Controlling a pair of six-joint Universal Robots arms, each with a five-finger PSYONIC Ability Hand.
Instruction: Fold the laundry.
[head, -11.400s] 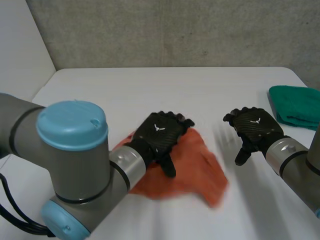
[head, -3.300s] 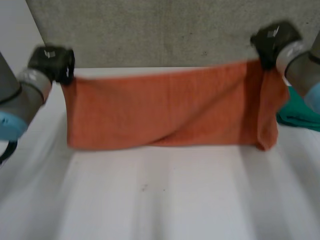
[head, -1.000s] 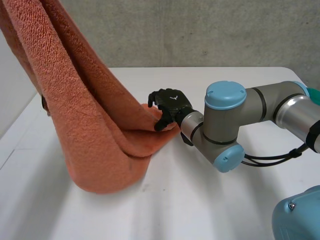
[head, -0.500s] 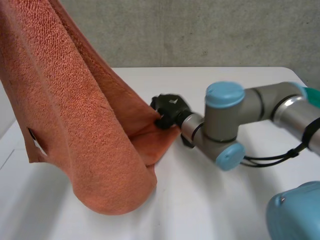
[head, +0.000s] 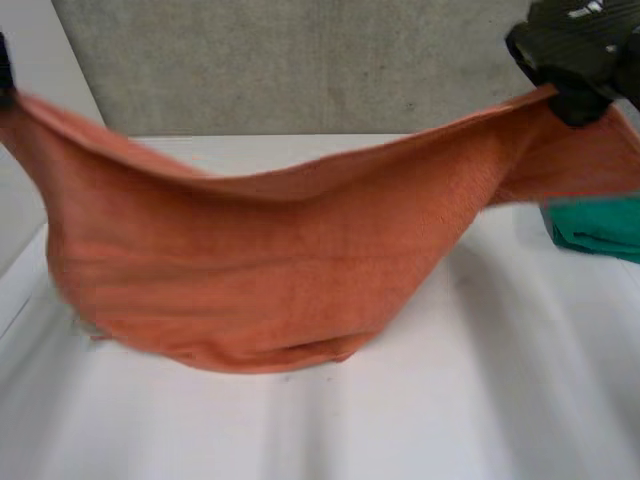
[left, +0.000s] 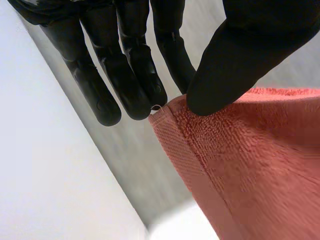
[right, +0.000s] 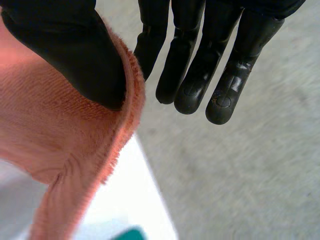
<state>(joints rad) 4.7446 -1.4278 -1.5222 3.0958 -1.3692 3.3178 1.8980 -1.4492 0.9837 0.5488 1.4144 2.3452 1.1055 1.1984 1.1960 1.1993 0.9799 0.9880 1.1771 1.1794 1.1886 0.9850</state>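
Hanging between the two hands, the orange towel (head: 280, 270) spans the desk (head: 420, 420) from side to side. Its top edge sags in the middle and its lower part is bunched on the desk, nearer the left side. The left hand (left: 127, 75) pinches one top corner between thumb and fingers, right at the hem, with very little cloth inside the pinch. The right hand (head: 572, 50) is clamped on the top edge at the other end, thumb pressing the cloth against the fingers. A flap of towel runs on past it toward the green cloth (head: 600, 228) at the desk's right side.

The likeliest trouble is the left corner slipping out, since the hold there is so shallow. A tug from the right arm could pull it free and drop that end in a heap. The loose flap beyond the right hand could also settle on the green cloth or tuck under crookedly. With the bottom crumpled on the desk, laying the towel down from here may trap creases.

The towel's long axis runs left to right, with its broad face toward the head camera and both ends higher than the sagging middle.
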